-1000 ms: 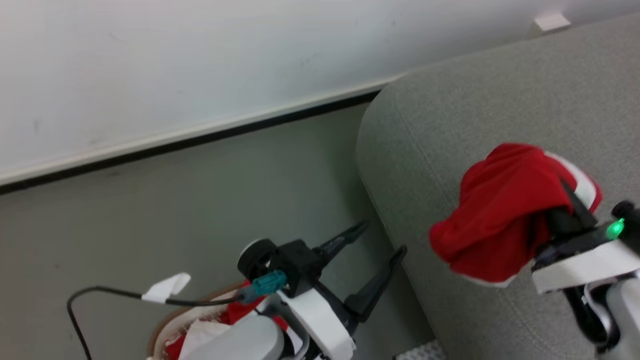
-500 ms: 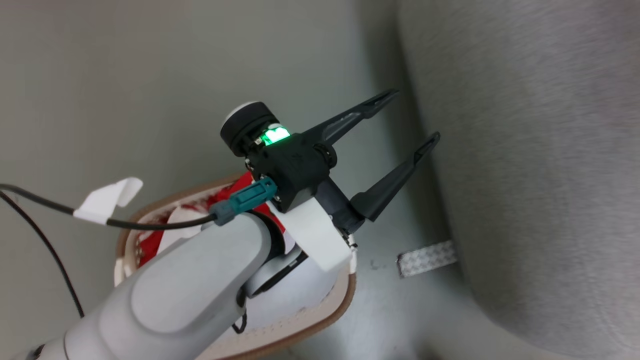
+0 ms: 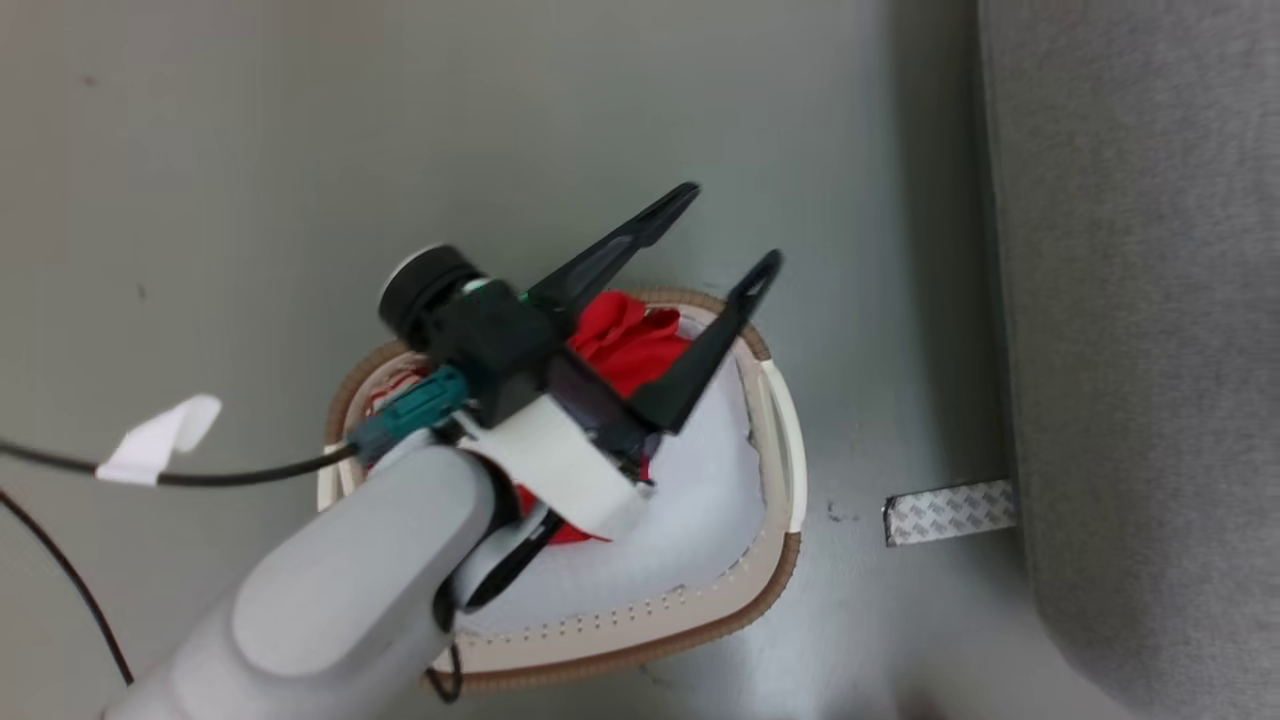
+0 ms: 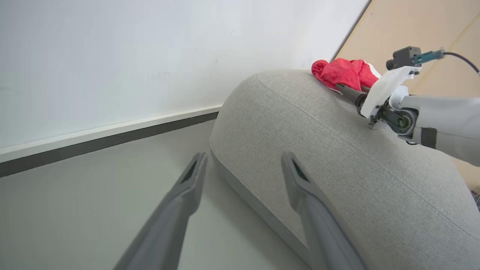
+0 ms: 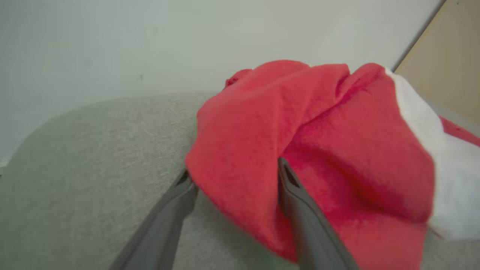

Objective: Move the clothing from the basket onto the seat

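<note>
The cream basket (image 3: 775,575) with a brown rim stands on the floor left of the grey seat (image 3: 1150,300). Red clothing (image 3: 640,345) and white fabric lie inside it. My left gripper (image 3: 728,226) hangs open above the basket's far side, holding nothing; its fingers (image 4: 187,187) point past the seat's (image 4: 337,157) rounded end. One red garment with a white panel (image 4: 343,73) rests on top of the seat. My right gripper (image 5: 233,168) is at that garment (image 5: 300,131), jaws spread, with a fold of the fabric lying between them on the cushion (image 5: 93,150).
A grey floor surrounds the basket. A strip of patterned tape (image 3: 950,510) lies on it by the seat's base. A black cable with a white tag (image 3: 160,440) trails from my left wrist. A white wall and dark baseboard (image 4: 105,138) stand behind the seat.
The head camera has swung down from the seat to the basket, so the whole picture shifted. The right gripper and its red garment have left that view; the left gripper stays open.
</note>
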`<state>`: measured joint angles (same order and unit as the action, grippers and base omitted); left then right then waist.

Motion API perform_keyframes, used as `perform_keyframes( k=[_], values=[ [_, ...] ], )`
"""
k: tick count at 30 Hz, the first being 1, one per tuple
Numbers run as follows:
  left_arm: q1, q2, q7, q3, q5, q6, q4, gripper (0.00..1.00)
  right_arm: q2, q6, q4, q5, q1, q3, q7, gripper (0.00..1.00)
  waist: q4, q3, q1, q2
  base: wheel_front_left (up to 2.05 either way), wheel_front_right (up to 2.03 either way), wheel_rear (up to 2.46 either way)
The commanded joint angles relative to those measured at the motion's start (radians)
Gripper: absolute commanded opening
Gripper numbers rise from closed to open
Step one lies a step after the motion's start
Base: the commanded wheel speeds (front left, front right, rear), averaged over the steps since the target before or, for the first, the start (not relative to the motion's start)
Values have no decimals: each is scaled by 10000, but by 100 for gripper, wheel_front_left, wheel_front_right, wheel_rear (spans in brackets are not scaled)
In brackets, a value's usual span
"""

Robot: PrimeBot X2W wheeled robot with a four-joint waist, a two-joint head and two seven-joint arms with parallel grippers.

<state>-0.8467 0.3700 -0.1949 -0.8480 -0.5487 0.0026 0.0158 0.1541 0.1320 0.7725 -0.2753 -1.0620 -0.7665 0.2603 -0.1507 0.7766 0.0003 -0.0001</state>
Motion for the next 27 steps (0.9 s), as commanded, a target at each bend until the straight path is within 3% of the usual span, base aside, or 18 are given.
perform_keyframes(
  k=[1, 10, 17, 27],
  values=[
    [381, 247, -123, 173, -191, 145, 61, 100, -191, -25, -422, 153, 422, 467, 50, 100, -340, -732, -3, 1, 0, 0, 0],
    [2550, 564, -662, 1193, -901, 811, 600, 100, -799, -26, -3687, 1612, 3603, 3388, 52, 100, -434, -3446, -3, 1, 0, 0, 0],
    [4459, -59, -698, 2746, -621, 1206, 509, 100, -742, -25, -5682, 2296, 6204, 4969, 35, 100, 273, -5249, -3, 1, 0, 0, 0],
    [6743, -908, -697, 4568, 870, 1041, 906, 100, -913, -26, -6600, 2431, 8992, 5885, 36, 100, 1201, -6886, -3, 1, 0, 0, 0]
  ],
)
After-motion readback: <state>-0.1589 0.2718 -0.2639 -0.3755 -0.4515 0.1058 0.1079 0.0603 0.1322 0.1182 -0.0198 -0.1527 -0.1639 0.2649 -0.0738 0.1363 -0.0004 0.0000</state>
